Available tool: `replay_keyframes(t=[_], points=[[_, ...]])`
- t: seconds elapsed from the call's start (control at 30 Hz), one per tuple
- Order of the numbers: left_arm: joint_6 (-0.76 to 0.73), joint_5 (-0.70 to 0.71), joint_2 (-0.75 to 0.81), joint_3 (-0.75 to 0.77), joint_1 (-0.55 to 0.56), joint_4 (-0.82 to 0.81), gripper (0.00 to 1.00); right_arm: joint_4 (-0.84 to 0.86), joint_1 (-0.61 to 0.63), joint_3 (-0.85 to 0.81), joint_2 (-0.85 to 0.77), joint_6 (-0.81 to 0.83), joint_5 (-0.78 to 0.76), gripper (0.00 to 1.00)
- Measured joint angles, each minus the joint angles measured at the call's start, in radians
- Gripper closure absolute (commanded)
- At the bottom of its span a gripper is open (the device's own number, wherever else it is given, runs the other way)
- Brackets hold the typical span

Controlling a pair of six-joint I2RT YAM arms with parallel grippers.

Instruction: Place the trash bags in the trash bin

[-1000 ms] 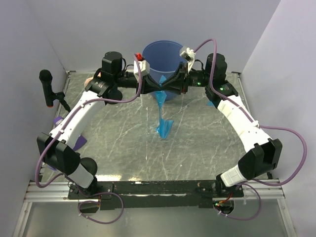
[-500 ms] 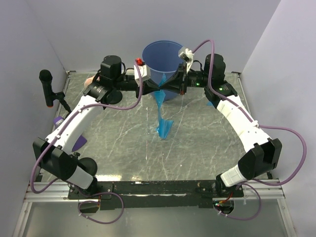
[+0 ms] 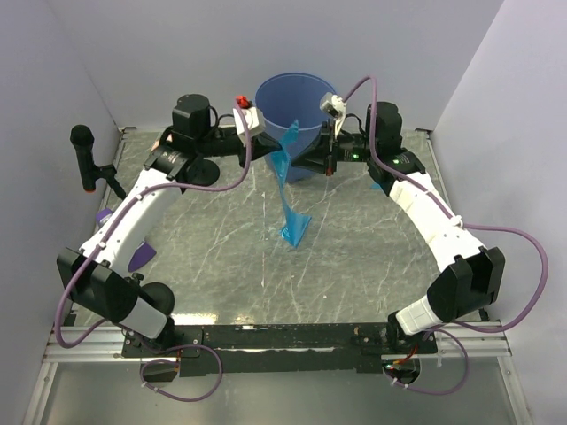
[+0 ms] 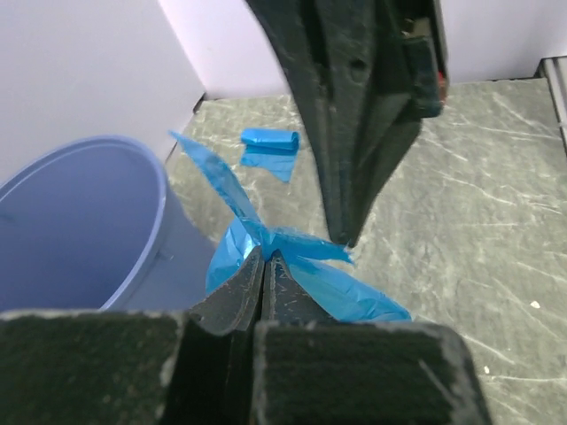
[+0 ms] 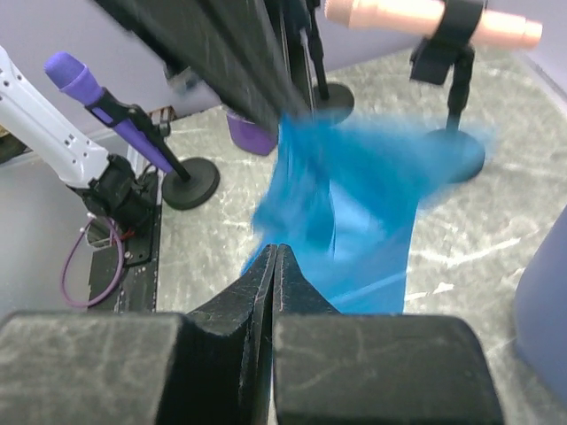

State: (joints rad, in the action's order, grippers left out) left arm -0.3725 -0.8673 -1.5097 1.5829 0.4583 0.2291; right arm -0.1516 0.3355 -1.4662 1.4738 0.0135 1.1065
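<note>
Left end effector [image 4: 264,258] pinches trash bag [image 4: 341,297]; right end effector [image 5: 275,251] closed, hold blurred.

Right wrist view: trash bag [image 5: 354,204] blurred at frame centre, its edges and folds unreadable. At lower right, trash bin [image 5: 545,301] cut off by right edge; only a wall strip shows. Left wrist view: bin cut by left edge, its lower part hidden behind left gripper [image 4: 264,258].

A black microphone [image 3: 82,140] stands near the marbled table's [image 3: 354,257] left edge.
</note>
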Motion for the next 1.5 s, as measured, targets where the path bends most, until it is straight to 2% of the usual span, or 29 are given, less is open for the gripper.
replay_keyframes(t=[0.2,0.27,0.33,0.63,0.9,1.0,1.03,1.17,1.3,1.37,1.43,1.5], points=[[-0.027,-0.038,0.0,0.003,-0.011,0.036,0.99,-0.001,-0.009,0.033,0.0,-0.013,0.0,0.99],[-0.052,-0.045,0.0,0.005,0.0,0.059,0.99,0.026,-0.009,0.032,0.0,-0.041,0.0,0.83],[-0.077,-0.051,0.0,0.005,0.011,0.075,0.99,0.052,-0.009,0.029,0.0,-0.079,0.0,0.75],[-0.167,-0.043,0.0,0.005,0.042,0.096,0.99,0.195,-0.008,0.003,0.004,-0.23,0.038,0.71],[-0.193,-0.024,0.003,0.005,0.055,0.098,0.99,0.213,0.003,0.002,0.008,-0.254,0.045,0.74],[-0.193,-0.017,0.006,0.001,0.056,0.099,0.99,0.186,0.008,0.0,0.008,-0.219,0.037,0.96],[-0.192,-0.015,0.007,-0.002,0.056,0.098,0.99,0.177,0.009,0.0,0.008,-0.205,0.036,1.0],[-0.188,-0.004,0.017,-0.024,0.056,0.084,0.98,0.143,0.014,0.0,0.008,-0.183,0.034,1.0],[-0.161,0.035,0.045,-0.065,0.058,0.039,0.88,0.127,0.013,0.001,0.008,-0.175,0.022,1.0],[-0.156,0.056,0.064,-0.085,0.058,0.019,0.89,0.122,0.008,0.002,0.008,-0.177,0.012,1.0],[-0.157,0.064,0.077,-0.091,0.058,0.012,0.99,0.121,0.005,0.003,0.008,-0.183,0.008,1.0],[-0.157,0.064,0.084,-0.09,0.058,0.003,0.99,0.128,0.002,0.002,0.008,-0.193,0.008,1.0]])
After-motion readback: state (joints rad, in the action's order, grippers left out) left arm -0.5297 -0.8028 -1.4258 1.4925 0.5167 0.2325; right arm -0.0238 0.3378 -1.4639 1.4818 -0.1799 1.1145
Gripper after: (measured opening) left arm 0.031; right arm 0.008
